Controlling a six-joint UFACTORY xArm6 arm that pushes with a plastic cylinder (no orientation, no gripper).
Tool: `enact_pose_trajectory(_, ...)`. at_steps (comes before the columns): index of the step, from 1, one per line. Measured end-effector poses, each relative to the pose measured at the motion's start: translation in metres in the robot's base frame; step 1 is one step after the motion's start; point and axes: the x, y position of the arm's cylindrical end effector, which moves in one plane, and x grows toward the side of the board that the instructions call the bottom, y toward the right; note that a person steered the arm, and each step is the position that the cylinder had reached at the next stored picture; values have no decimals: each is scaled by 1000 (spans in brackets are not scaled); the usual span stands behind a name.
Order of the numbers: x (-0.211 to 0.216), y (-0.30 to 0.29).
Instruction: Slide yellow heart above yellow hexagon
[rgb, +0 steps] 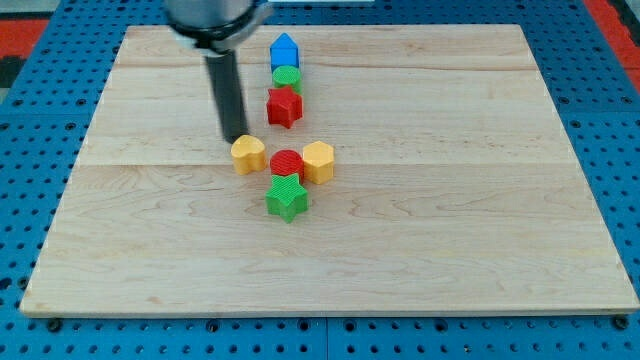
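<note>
On the pale wooden tabletop (480, 230), our end effector is a bare dark rod with nothing to open or close; my tip (236, 138) rests just at 11 o'clock of the yellow plastic heart (248, 154). At the heart's 3 o'clock sit the red cylinder (286, 163) and then the yellow hexagon (318, 161). The green star (288, 198) lies at 6 o'clock of the cylinder; the red star (284, 106), green cylinder (286, 76) and blue block (284, 51) line up toward 12.
</note>
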Motion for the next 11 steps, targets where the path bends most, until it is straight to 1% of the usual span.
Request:
enact_pose_trajectory(1,46,-11)
enact_pose_trajectory(2,45,1)
enact_pose_trajectory(3,27,25)
enact_pose_trajectory(4,39,26)
enact_pose_trajectory(5,60,31)
enact_pose_trajectory(7,28,49)
enact_pose_trajectory(8,24,49)
enact_pose_trajectory(9,18,67)
enact_pose_trajectory(10,16,70)
enact_pose_trajectory(11,14,43)
